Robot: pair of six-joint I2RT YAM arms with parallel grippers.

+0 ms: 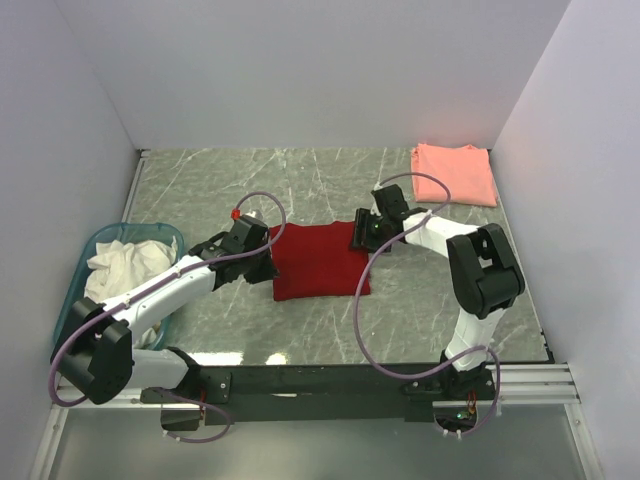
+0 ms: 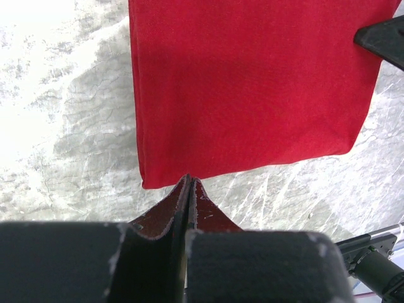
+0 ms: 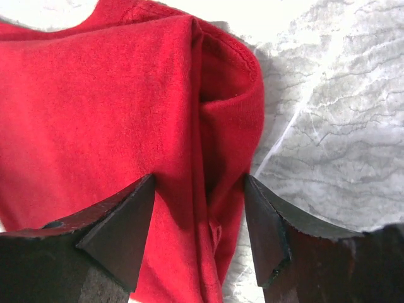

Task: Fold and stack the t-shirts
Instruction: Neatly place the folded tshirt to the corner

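Observation:
The deep red t-shirt (image 1: 318, 262) lies folded into a rectangle in the middle of the table. It also fills the left wrist view (image 2: 252, 82) and the right wrist view (image 3: 113, 107). My left gripper (image 1: 262, 250) is shut and empty at the shirt's left edge, its fingertips (image 2: 189, 180) just off the cloth's corner. My right gripper (image 1: 366, 236) is open over the shirt's right edge, its jaws straddling a folded ridge of red cloth (image 3: 221, 145). The salmon-pink t-shirt (image 1: 455, 173) lies folded at the back right corner.
A teal basket (image 1: 90, 250) holding white cloth (image 1: 125, 265) stands at the left edge, beside my left arm. The table is grey marbled (image 1: 250, 180), with white walls on three sides.

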